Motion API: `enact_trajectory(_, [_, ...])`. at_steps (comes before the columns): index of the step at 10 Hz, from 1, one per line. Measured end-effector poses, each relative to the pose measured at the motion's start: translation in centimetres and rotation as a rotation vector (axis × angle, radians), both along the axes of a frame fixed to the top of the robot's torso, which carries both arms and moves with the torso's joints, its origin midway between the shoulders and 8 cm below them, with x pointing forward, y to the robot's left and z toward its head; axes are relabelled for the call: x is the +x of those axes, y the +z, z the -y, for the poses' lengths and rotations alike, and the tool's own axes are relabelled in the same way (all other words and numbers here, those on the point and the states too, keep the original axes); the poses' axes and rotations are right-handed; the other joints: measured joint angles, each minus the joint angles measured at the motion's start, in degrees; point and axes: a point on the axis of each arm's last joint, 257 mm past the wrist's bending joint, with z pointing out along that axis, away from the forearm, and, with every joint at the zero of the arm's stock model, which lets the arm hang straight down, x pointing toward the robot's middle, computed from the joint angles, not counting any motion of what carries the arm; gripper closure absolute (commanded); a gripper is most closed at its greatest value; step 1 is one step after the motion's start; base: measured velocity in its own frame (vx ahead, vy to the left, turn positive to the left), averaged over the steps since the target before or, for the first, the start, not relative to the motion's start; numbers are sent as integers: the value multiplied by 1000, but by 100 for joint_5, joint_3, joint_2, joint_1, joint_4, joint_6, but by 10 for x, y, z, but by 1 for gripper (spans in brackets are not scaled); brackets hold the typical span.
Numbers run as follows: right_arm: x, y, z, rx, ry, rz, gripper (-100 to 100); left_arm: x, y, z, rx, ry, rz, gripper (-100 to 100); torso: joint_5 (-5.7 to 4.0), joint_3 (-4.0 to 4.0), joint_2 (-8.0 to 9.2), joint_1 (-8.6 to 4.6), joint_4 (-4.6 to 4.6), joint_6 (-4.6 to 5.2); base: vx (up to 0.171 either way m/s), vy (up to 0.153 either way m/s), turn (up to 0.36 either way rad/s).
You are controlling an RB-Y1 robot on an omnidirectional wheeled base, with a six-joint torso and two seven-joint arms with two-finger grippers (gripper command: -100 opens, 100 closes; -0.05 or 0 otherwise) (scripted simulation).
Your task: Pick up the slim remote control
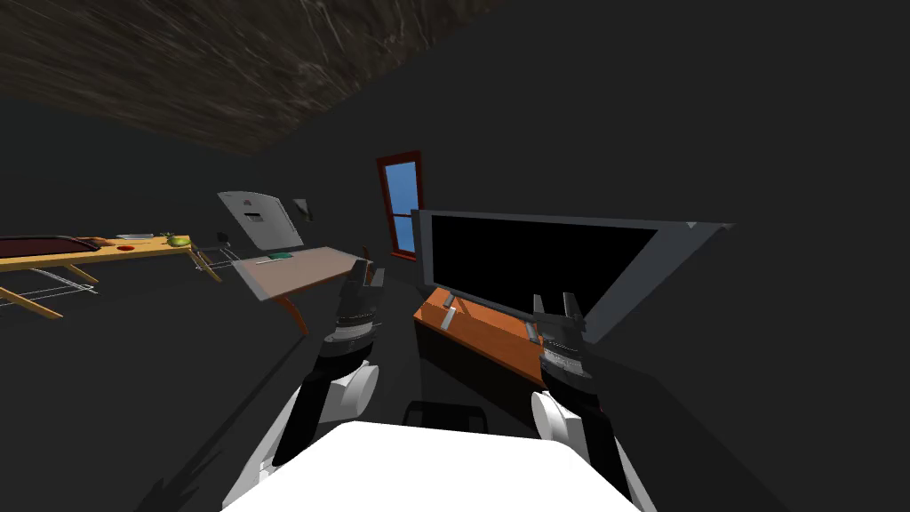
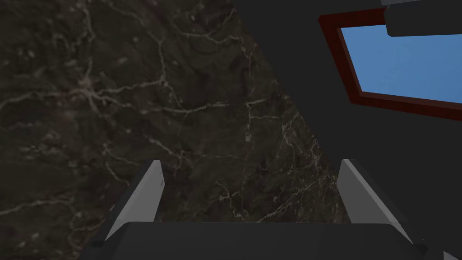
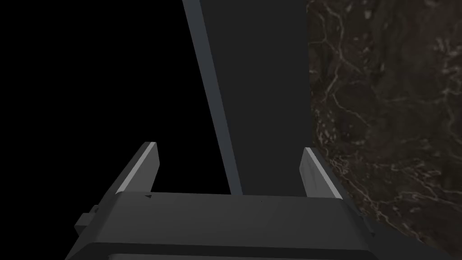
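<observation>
Remote: the slim remote (image 1: 449, 319) is lying flat as a light grey sliver on the orange stand (image 1: 487, 336), toward its left end, just in front of the television (image 1: 533, 258).
Left gripper: the left gripper (image 1: 367, 274) is hovering short of the stand with its fingers spread, gripping nothing.
Right gripper: the right gripper (image 1: 558, 305) is hanging by the stand's right end, close under the screen, with its fingers parted and empty.
Risk, screen: a reach from either side is likely risking a knock against the television, since the remote is sitting so near its lower edge.
Risk, thinness: blades closing on so flat a thing are probably risking a slip or a scrape along the stand top.
Risk, mix-up: a darker grey piece (image 1: 447, 301) is sitting just beside the remote and could be getting grabbed instead.
Writing: nothing readable is showing anywhere.
</observation>
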Motion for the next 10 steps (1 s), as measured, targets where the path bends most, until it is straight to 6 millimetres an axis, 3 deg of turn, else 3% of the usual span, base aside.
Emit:
enact_trajectory(4, [9,2,-19,-123,39,-20,-100,0,0,0,0,0,0,0,-2,18,31,-7,7,-2,-77,-10,158])
enact_trajectory(10, [35,-9,-66,-409,65,-74,-100,0,0,0,0,0,0,0,-1,20,34,-2,8,-3,-98,-13,325])
